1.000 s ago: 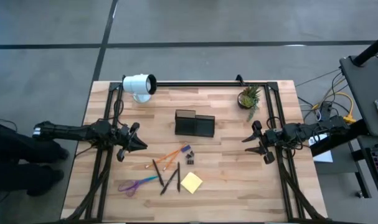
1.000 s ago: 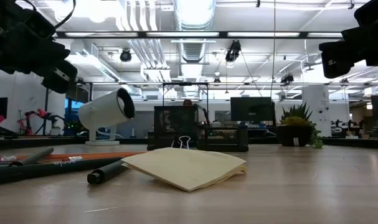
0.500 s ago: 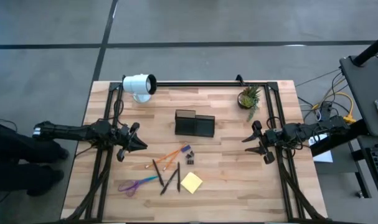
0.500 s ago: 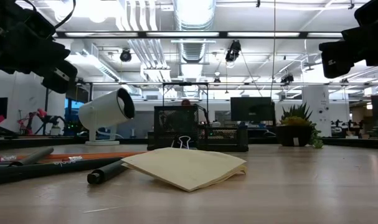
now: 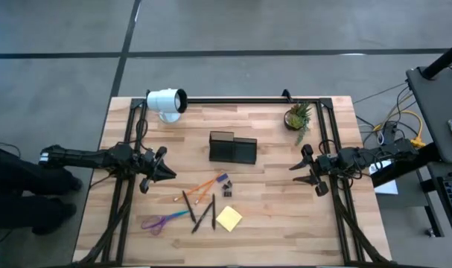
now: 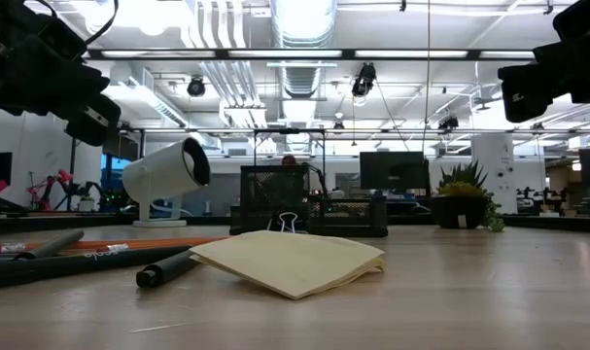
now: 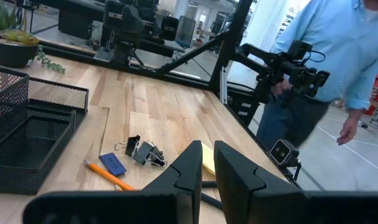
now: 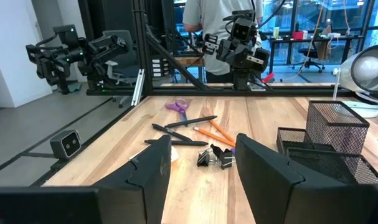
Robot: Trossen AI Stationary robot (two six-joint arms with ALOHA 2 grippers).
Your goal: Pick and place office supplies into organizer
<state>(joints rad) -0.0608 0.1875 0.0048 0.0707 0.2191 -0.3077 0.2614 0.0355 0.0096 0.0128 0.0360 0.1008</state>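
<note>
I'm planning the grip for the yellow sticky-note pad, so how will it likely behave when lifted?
The sticky-note pad lies flat with its top sheets curling up, so it probably bends and fans rather than staying stiff. It looks thin and light, so a push on the wooden table would likely slide it. Pinching one edge may lift only a few sheets.

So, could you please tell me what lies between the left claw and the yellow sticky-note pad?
In the high view, orange and black pens lie between the left claw and the sticky-note pad.
</note>
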